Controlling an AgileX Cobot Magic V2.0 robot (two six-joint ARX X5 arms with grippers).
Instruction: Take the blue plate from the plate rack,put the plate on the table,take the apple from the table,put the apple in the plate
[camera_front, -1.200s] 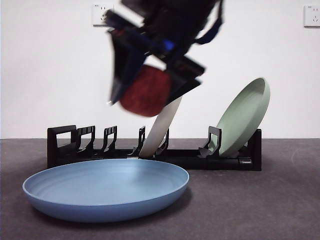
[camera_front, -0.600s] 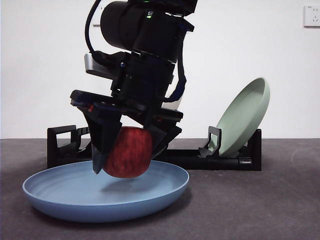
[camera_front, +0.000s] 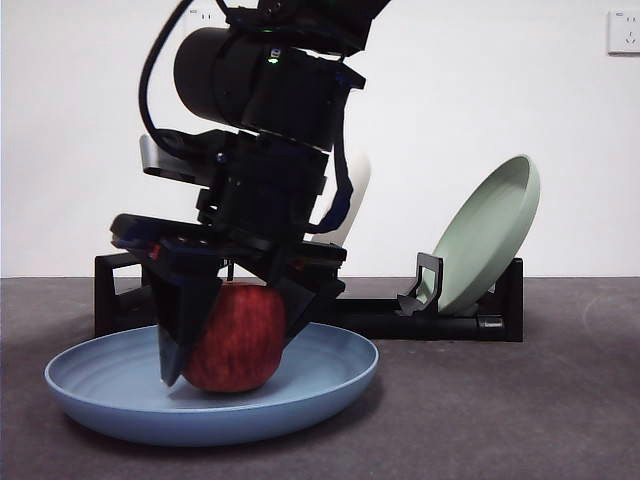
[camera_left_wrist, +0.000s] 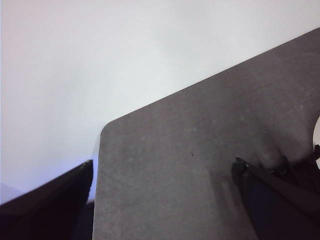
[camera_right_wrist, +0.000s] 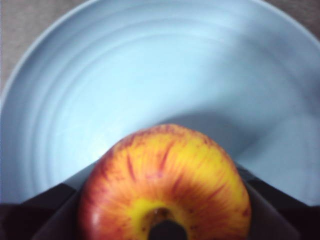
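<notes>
The blue plate (camera_front: 300, 375) lies flat on the table (camera_front: 520, 420) in front of the plate rack (camera_front: 120, 290). My right gripper (camera_front: 230, 350) is shut on the apple (camera_front: 235, 340) and holds it down in the plate, at or just above its floor. In the right wrist view the apple (camera_right_wrist: 165, 180) shows red and yellow between my jaws, with the plate (camera_right_wrist: 150, 70) filling the view beneath it. My left gripper (camera_left_wrist: 165, 200) is open and empty above a bare table corner (camera_left_wrist: 190, 150), away from the work.
A pale green plate (camera_front: 490, 235) leans in the rack's right end. A cream-white plate (camera_front: 352, 200) stands in the rack, mostly hidden behind the arm. A white wall is behind.
My right gripper has come down with the apple, from above the blue plate into it, and shifted slightly left. The plate has not moved.
</notes>
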